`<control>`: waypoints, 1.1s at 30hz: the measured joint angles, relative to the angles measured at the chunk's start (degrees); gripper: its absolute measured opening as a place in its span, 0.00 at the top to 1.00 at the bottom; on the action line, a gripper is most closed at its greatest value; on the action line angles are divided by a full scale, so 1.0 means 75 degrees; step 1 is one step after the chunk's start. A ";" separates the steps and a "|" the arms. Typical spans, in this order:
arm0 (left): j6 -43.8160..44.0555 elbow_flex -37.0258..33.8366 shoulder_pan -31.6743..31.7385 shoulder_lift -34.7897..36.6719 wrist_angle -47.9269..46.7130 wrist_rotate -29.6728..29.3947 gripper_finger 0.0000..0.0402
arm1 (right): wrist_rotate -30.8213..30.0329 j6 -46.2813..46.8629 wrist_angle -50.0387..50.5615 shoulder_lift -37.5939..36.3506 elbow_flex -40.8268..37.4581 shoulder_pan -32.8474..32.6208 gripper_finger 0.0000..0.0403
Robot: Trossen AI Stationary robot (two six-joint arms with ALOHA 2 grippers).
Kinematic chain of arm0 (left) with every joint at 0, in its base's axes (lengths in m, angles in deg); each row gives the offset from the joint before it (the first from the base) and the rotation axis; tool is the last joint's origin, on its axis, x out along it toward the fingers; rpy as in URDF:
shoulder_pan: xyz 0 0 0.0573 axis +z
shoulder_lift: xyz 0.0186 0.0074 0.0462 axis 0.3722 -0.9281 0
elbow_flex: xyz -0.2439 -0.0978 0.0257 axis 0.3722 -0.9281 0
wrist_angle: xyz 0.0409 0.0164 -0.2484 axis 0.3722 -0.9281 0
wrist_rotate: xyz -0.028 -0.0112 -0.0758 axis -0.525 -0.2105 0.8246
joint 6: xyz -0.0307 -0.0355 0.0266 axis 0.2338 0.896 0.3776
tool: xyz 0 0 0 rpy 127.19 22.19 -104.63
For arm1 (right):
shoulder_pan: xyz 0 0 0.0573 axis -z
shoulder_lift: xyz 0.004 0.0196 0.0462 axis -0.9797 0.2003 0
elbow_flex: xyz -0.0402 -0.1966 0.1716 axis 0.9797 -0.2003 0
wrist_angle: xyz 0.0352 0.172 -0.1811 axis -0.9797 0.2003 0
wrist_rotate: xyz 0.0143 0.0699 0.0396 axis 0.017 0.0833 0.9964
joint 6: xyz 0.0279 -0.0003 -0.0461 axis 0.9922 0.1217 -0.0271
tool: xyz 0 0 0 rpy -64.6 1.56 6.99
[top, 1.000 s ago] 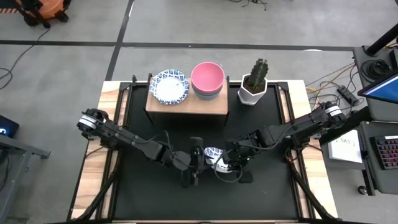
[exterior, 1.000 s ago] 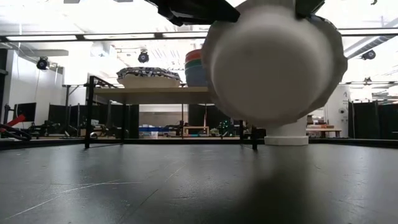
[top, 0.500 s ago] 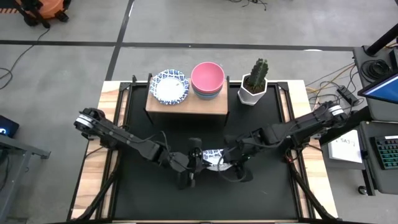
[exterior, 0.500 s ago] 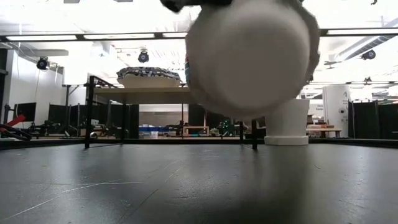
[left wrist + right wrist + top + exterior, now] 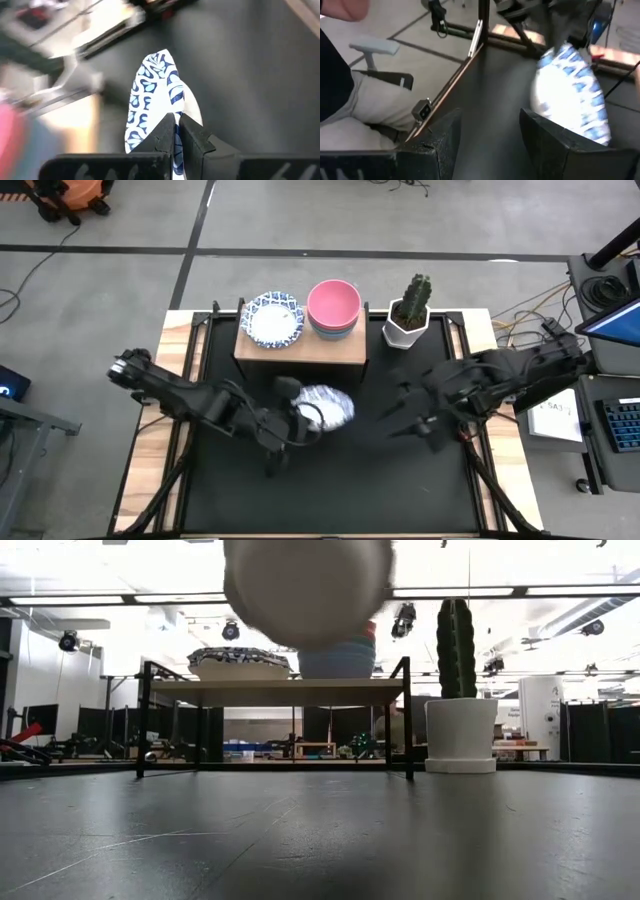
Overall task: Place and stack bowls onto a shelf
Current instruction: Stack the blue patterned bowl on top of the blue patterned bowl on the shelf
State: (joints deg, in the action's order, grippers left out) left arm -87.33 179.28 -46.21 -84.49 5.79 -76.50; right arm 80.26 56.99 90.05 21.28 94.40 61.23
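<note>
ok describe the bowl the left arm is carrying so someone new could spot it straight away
On the black tabletop, look in front of the light-wood shelf, near the middle. The left gripper pinches the rim of a white bowl with a blue pattern, held clear of the table. It is the only bowl off the shelf.

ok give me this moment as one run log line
left gripper: shut on patterned bowl, lifted off table | right gripper: open, clear of bowl | shelf: patterned stack, pink-topped stack
</note>
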 joint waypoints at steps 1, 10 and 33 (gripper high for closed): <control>0.0033 0.0257 0.0000 0.0067 -0.0437 -0.0352 1.00 | 0.0004 -0.0025 -0.0044 -0.0157 -0.0103 -0.0002 0.52; -0.0083 0.1197 0.1054 0.0852 -0.3172 -0.3598 1.00 | 0.0011 -0.0512 -0.1009 -0.0965 -0.1271 -0.0002 0.52; -0.0329 -0.0614 0.4890 0.1194 -0.1027 -0.2127 0.95 | 0.0005 -0.0043 -0.1668 -0.1086 -0.2267 -0.0002 0.52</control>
State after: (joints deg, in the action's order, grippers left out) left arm -89.79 174.68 -9.54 -75.54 -1.91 -92.45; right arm 80.30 56.67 77.54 13.14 77.40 61.21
